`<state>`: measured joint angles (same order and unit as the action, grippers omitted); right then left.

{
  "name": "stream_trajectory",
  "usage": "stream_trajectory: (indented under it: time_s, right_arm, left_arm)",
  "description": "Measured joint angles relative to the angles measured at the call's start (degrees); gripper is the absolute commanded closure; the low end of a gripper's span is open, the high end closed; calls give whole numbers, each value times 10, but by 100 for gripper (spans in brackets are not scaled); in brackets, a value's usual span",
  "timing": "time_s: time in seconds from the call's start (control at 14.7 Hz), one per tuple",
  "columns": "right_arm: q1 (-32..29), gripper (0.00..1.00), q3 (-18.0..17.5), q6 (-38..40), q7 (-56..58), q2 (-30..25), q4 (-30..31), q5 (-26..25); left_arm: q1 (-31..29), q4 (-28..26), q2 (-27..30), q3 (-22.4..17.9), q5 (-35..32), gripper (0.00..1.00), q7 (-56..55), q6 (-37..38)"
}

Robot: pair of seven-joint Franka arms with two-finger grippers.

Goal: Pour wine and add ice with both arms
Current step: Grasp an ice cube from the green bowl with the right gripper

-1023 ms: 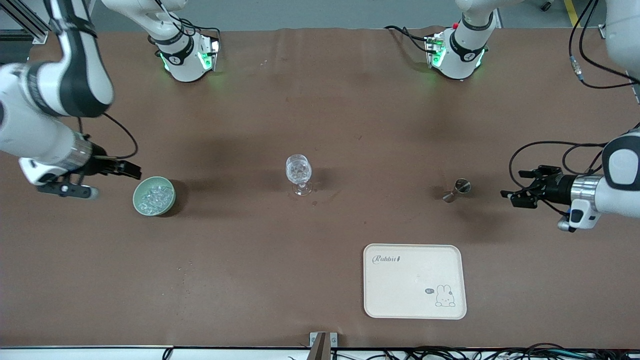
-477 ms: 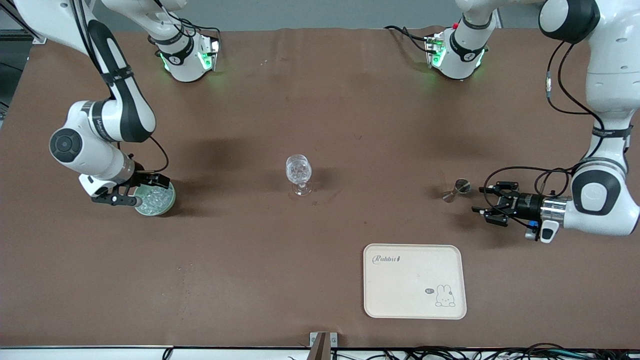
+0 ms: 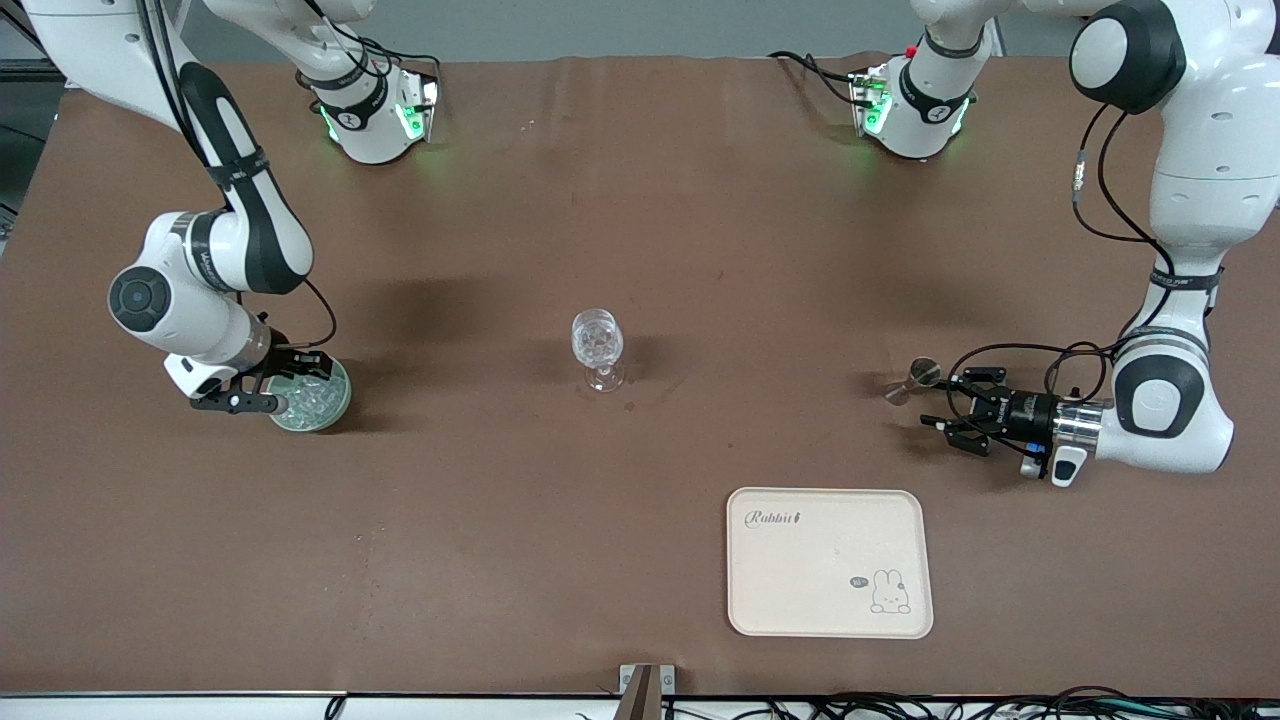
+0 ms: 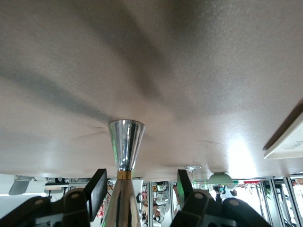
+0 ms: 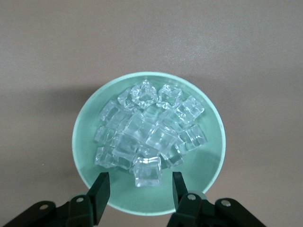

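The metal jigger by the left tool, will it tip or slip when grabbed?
Probably tippy: the jigger stands on a small cone end with a narrow waist. Its polished metal looks slippery, so the left tool straddling it may slide.

Table cover (image 3: 640, 200) under my arms: matt brown, cloth-like, faint creases. Jigger (image 4: 126, 144) just beside my left gripper (image 4: 138, 189): polished metal, mirror-shiny w/ a brass-coloured band at the waist. Bowl (image 5: 90, 142) below my right gripper (image 5: 138, 190): smooth pale green, soft sheen. Ice (image 5: 149, 135) in it: clear, glassy, glinting. Wine glass (image 3: 597, 345) mid-table: clear glass. Tray (image 3: 830, 562) near jigger: matt cream plastic.
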<state>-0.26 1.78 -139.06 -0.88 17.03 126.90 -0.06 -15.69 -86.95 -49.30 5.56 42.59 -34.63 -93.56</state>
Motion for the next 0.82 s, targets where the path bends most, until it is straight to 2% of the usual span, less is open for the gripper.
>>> stream_trajectory:
  time_s: [0.2,0.55,0.61,0.82]
  right_arm:
    - [0,40,0,-10,1,12,0,0]
    - [0,50,0,-9,1,17,1,0]
    - [0,53,0,-8,1,17,1,0]
    - [0,56,0,-7,1,17,1,0]
  left_arm:
    - [2,-3,-3,3,6,41,-15,0]
    - [6,-8,-4,4,6,49,-17,1]
    - [6,-9,-4,4,6,49,-17,1]
    - [6,-13,-4,5,6,49,-17,2]
